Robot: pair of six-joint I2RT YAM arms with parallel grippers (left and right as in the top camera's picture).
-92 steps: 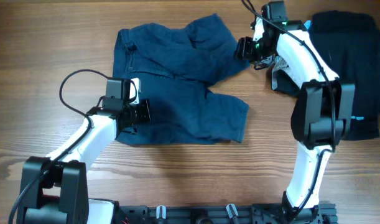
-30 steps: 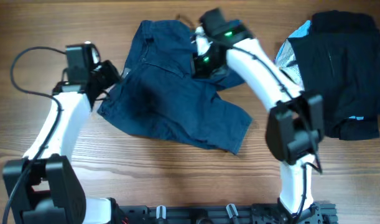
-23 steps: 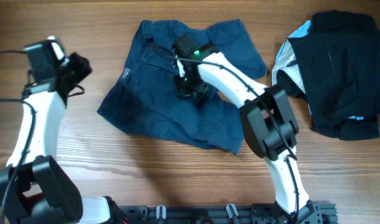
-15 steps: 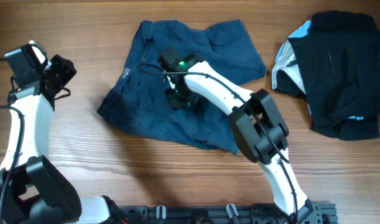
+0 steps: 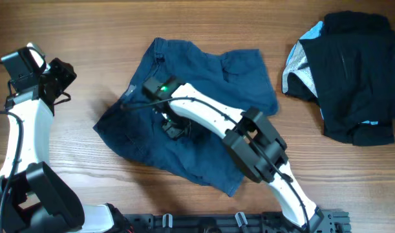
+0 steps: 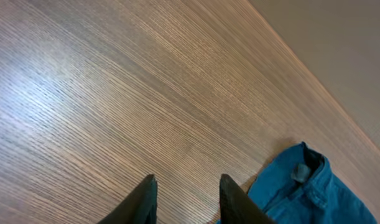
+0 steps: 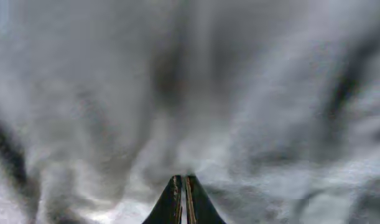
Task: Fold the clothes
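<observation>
Item under handling: denim shorts (image 5: 210,77), lying crumpled and unfolded at mid-table, waistband toward the far edge, one leg running out to the near right. The right gripper (image 5: 173,124) is set down on the left-centre of the shorts. In its wrist view the fingertips (image 7: 175,198) are closed to a hairline gap with blurred cloth (image 7: 190,93) filling the frame (a fold appears nipped between them). The left gripper (image 5: 60,74) stands well apart to the far left over the bare wooden table (image 5: 68,26). Its jaws are spread and hold nothing, with wood grain showing between them. A dark garment pile (image 5: 355,71) with pale lining lies at the far right, clear of the shorts.
</observation>
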